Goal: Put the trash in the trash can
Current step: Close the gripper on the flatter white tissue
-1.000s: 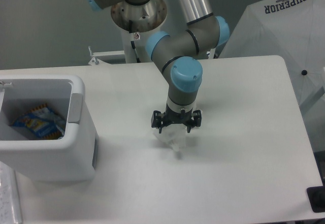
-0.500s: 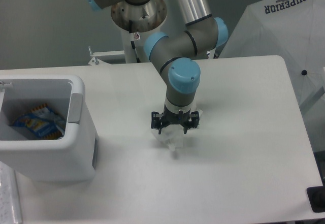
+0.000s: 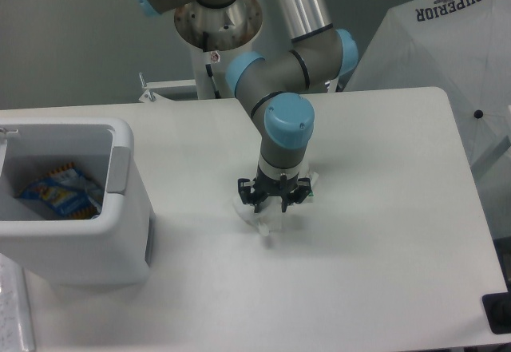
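My gripper [image 3: 270, 205] points down over the middle of the table and is partly open, closing over a crumpled white trash scrap [image 3: 257, 217], which lies on the tabletop under the fingertips. A second small white scrap with tiny green marks [image 3: 311, 183] lies on the table right behind the gripper, partly hidden by it. The trash can [image 3: 126, 146], a large white boxy bin with a grey strip, stands at the left edge of the table, well to the left of the gripper.
A blue-and-yellow snack packet [image 3: 61, 192] lies inside the bin. A white "SUPERIOR" umbrella [image 3: 447, 57] stands beyond the table's right edge. A black object [image 3: 497, 313] sits at the front right corner. The arm's base [image 3: 217, 18] is at the back.
The gripper has stayed almost in place, closing partly over the white scrap. The scrap now lies more to the left under the fingers.
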Available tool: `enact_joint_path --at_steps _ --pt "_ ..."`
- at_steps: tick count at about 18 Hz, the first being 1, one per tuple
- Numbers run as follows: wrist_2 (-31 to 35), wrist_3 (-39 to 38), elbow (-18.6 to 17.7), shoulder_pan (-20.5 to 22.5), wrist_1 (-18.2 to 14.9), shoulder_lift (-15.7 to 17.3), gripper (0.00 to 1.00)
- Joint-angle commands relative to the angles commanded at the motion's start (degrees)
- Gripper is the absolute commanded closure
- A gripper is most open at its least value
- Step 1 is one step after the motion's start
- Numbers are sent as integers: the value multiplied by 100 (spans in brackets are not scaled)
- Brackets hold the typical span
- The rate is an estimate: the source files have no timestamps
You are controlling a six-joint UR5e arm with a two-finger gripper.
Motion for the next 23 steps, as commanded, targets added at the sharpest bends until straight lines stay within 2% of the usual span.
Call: enact_joint_path --at_steps 2,5,9,18,19,21,23 --pt "0 0 0 0 0 0 61" --pt "0 -18 9 0 -17 9 80" --pt "-35 -18 70 9 -70 35 97" --pt "-61 -18 202 18 -62 255 100" --pt "-70 -18 307 35 -53 298 100" --pt "-192 -61 745 88 -53 456 100" --pt "-700 -594 1455 236 -53 519 100"
